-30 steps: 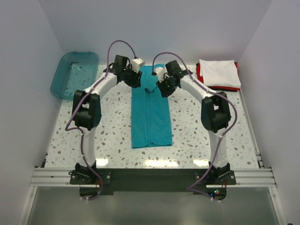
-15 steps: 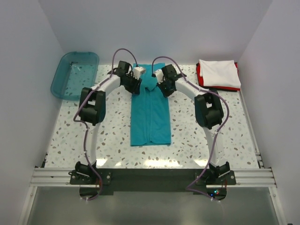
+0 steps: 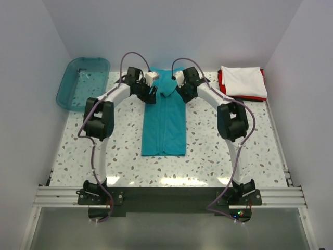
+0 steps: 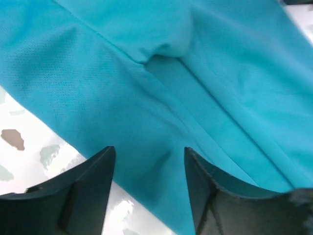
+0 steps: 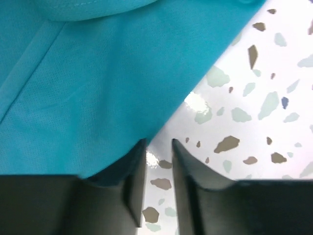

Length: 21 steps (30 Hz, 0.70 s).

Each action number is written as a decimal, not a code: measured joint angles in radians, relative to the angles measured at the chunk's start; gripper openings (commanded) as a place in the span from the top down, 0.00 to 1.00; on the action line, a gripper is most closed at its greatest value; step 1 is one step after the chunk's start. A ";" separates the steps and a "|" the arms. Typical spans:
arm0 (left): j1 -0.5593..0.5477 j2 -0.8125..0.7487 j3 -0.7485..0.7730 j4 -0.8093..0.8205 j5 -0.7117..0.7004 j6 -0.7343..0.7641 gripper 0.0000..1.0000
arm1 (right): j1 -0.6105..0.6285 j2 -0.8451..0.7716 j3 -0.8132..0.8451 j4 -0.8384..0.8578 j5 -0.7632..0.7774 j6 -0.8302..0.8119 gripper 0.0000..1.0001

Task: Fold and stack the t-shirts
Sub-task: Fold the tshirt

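The teal shirt (image 3: 164, 125) lies as a long narrow strip down the middle of the table (image 3: 218, 156), running from the far edge to well short of the near edge. Both arms arch in over its far end. The left gripper (image 3: 152, 94) is at the strip's left side and the right gripper (image 3: 182, 94) at its right side, with the collar end bunched between them.

The top view alone shows the rest of the layout. The white shirt (image 3: 243, 80) is folded in the far right corner on top of the red shirt (image 3: 221, 78), which peeks out along its left and near edges. The bin (image 3: 70, 86) sits at the far left corner. From above, neither gripper's finger spacing can be read.

The wrist views show this. In the left one, the left gripper (image 4: 149, 152) has its fingers spread wide, with teal cloth lying flat across the gap and speckled table showing left of the cloth's edge. A seam and a small raised fold run across the fabric ahead of the tips.

In the right one, the right gripper (image 5: 158, 144) has its fingers drawn almost together. Only a thin slit is left, and bare table shows through it. The shirt's edge runs diagonally to the tip of the finger on the left of that view. No cloth is pinched there.
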<state>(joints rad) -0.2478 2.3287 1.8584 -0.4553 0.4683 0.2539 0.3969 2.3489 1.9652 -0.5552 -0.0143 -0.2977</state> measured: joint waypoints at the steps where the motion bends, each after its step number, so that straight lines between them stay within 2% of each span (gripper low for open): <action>1: 0.002 -0.035 -0.037 0.015 0.013 0.000 0.31 | -0.002 -0.008 0.001 0.001 -0.005 -0.010 0.58; 2: 0.005 -0.075 -0.076 0.035 0.028 0.003 0.12 | -0.005 -0.020 0.001 -0.004 -0.011 -0.018 0.45; 3: 0.008 -0.122 -0.120 0.060 0.042 0.016 0.00 | -0.006 -0.039 0.001 -0.007 -0.024 -0.026 0.39; 7: 0.039 -0.364 -0.279 0.160 0.129 0.057 0.00 | -0.007 -0.172 -0.013 -0.012 -0.098 -0.080 0.22; 8: 0.051 -0.438 -0.319 0.195 0.158 0.071 0.00 | -0.007 -0.232 -0.037 0.005 -0.127 -0.090 0.10; 9: 0.063 -0.515 -0.364 0.241 0.174 0.081 0.00 | -0.006 -0.300 -0.071 0.024 -0.154 -0.097 0.03; 12: 0.087 -0.727 -0.480 0.359 0.198 0.123 0.00 | -0.005 -0.509 -0.178 0.096 -0.256 -0.130 0.01; 14: 0.090 -0.826 -0.524 0.364 0.245 0.216 0.00 | -0.002 -0.616 -0.230 0.121 -0.328 -0.159 0.01; 17: 0.082 -0.893 -0.547 0.230 0.340 0.457 0.00 | 0.006 -0.729 -0.293 0.097 -0.480 -0.267 0.01; 21: 0.070 -0.934 -0.689 -0.051 0.421 0.805 0.00 | 0.092 -0.805 -0.473 0.014 -0.536 -0.457 0.01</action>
<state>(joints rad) -0.1780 1.3949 1.1694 -0.5064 0.8894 1.0592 0.4889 1.5436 1.4921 -0.5415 -0.5507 -0.7551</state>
